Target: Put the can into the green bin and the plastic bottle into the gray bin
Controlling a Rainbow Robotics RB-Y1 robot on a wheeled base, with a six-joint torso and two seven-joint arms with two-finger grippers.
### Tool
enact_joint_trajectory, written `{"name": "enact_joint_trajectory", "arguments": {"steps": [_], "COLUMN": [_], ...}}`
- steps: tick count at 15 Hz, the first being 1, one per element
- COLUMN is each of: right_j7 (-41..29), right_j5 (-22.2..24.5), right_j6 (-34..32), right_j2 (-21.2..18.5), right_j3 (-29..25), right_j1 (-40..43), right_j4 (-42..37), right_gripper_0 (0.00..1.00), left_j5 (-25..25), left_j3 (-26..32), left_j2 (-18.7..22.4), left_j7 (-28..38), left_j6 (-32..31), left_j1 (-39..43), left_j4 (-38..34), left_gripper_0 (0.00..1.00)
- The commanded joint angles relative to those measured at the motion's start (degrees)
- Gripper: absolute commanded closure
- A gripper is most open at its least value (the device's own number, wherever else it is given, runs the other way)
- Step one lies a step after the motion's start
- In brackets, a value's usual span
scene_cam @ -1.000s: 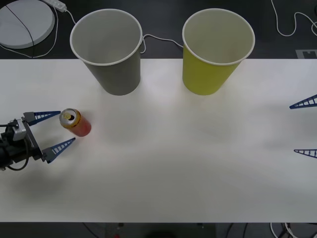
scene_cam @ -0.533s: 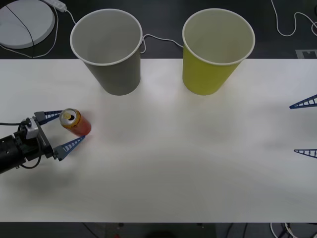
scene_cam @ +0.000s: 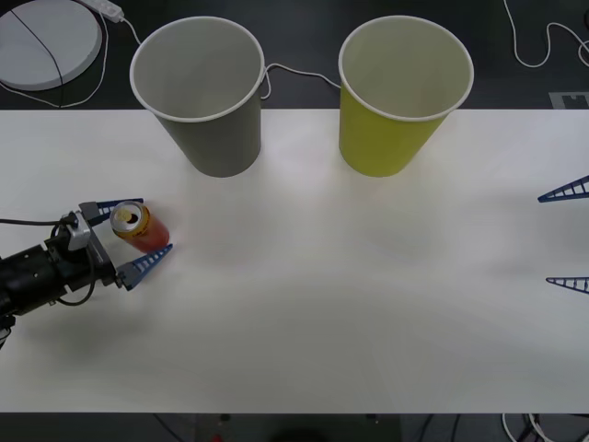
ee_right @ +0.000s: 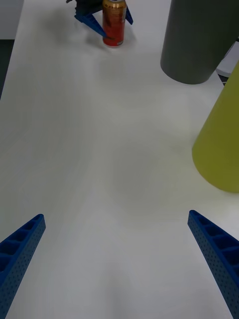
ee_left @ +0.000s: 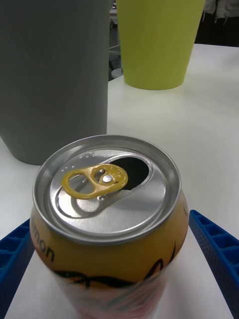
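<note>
I have the left gripper point(scene_cam: 132, 237) low at the table's nine o'clock side, its fingers spread wide with one on each side of the can point(scene_cam: 141, 229), neither visibly touching it, so I judge nothing is gripped yet. The can stands upright between them, tab up, so a level squeeze should take it by the sides. My right gripper point(scene_cam: 568, 237) waits at three o'clock, fingers wide apart and holding nothing, well clear of the route. Farther off, the gray bin point(scene_cam: 197, 97) stands at eleven o'clock and the green bin point(scene_cam: 405, 95) at one o'clock, both upright with mouths open. The can's bin is the farther one, so I expect a carry across the table.
</note>
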Motion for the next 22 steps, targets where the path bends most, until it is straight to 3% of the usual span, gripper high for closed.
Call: {"name": "enact_joint_trajectory", "arguments": {"steps": [1, 2, 4, 5, 11, 14, 18, 22], "right_j7": [0.0, 0.0, 0.0, 0.0, 0.0, 0.0, 0.0, 0.0], "right_j5": [0.0, 0.0, 0.0, 0.0, 0.0, 0.0, 0.0, 0.0], "right_j6": [0.0, 0.0, 0.0, 0.0, 0.0, 0.0, 0.0, 0.0], "right_j2": [0.0, 0.0, 0.0, 0.0, 0.0, 0.0, 0.0, 0.0], "right_j3": [0.0, 0.0, 0.0, 0.0, 0.0, 0.0, 0.0, 0.0], "right_j1": [0.0, 0.0, 0.0, 0.0, 0.0, 0.0, 0.0, 0.0], "right_j4": [0.0, 0.0, 0.0, 0.0, 0.0, 0.0, 0.0, 0.0], "right_gripper_0": [0.0, 0.0, 0.0, 0.0, 0.0, 0.0, 0.0, 0.0], "left_j5": [-0.04, -0.04, 0.04, -0.13, -0.84, -1.27, -4.7, -17.27], "left_j3": [0.0, 0.0, -0.08, 0.0, 0.0, 0.09, 0.8, 8.79], "left_j2": [-0.34, -0.34, -0.34, -0.34, -0.34, 0.54, 3.27, 5.99], "left_j7": [0.02, 0.02, 0.11, 0.19, 0.72, 2.3, 11.53, 26.56], "left_j6": [0.15, 0.15, 0.15, 0.15, 0.15, 0.59, 5.86, 7.62], "left_j1": [0.02, -0.07, -0.07, -0.07, 0.11, 1.69, 8.02, 16.28], "left_j4": [-0.01, -0.01, -0.1, -0.19, -1.33, -5.29, -20.67, -40.35], "left_gripper_0": [0.0, 0.15, 0.9, 0.99, 1.0, 1.0, 1.0, 1.0]}}
